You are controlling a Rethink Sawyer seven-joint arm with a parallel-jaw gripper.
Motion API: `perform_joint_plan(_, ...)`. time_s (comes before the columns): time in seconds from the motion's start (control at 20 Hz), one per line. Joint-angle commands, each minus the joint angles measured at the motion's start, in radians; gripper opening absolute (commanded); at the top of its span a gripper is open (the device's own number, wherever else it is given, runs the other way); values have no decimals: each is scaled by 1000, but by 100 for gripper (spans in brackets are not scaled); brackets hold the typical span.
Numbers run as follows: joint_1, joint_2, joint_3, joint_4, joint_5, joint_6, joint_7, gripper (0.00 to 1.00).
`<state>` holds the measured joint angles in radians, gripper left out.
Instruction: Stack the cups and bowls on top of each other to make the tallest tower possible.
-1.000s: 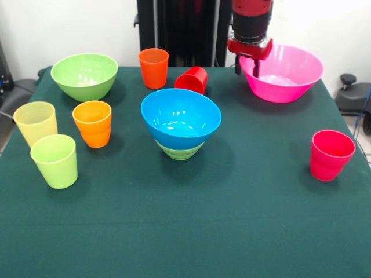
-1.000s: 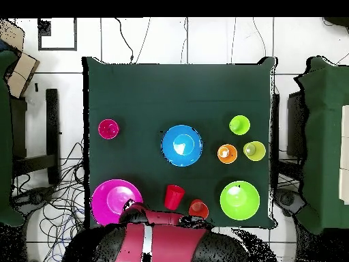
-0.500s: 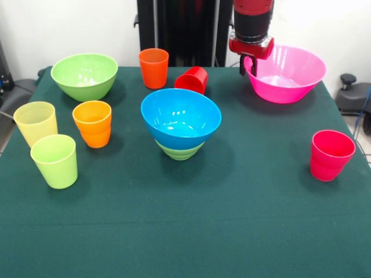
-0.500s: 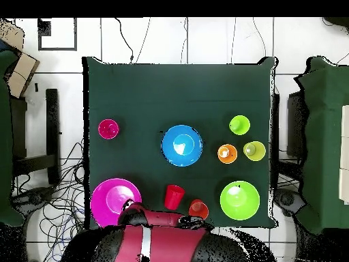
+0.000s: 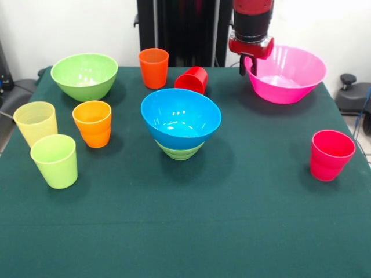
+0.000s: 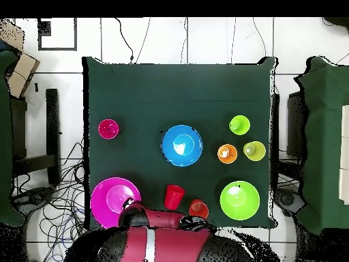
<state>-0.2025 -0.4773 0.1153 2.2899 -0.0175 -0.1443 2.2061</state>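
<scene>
— Judging by the desk [image 5: 191, 231], how far along is the tower?
— Barely begun. Only the blue bowl [image 5: 180, 116] is stacked: it sits nested on the small green bowl [image 5: 179, 151] mid-desk. That pair is the whole tower so far.
— And the rest?
— All loose. Left of the blue bowl: the big green bowl [image 5: 84, 75], yellow cup [image 5: 36, 123], lime cup [image 5: 54, 160] and an orange cup [image 5: 93, 123]. Behind it: another orange cup [image 5: 153, 67] upright and a red cup [image 5: 193, 79] lying on its side. Well to its right, the pinkish-red cup [image 5: 330, 154].
— The gripper?
— The gripper [image 5: 250, 58] hangs at the left rim of the pink bowl [image 5: 287, 73], back right of the blue one. It seems to pinch that rim, though I cannot tell for sure.
— So what's left?
— Two bowls and six cups, I'd say.
</scene>
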Motion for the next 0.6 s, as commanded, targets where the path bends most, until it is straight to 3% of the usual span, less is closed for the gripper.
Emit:
perform_joint_plan(0.05,-62,-35,94,-94,38,-51,188,0)
perform_joint_plan(0.6,-97,-104,145,-97,57,20,172,0)
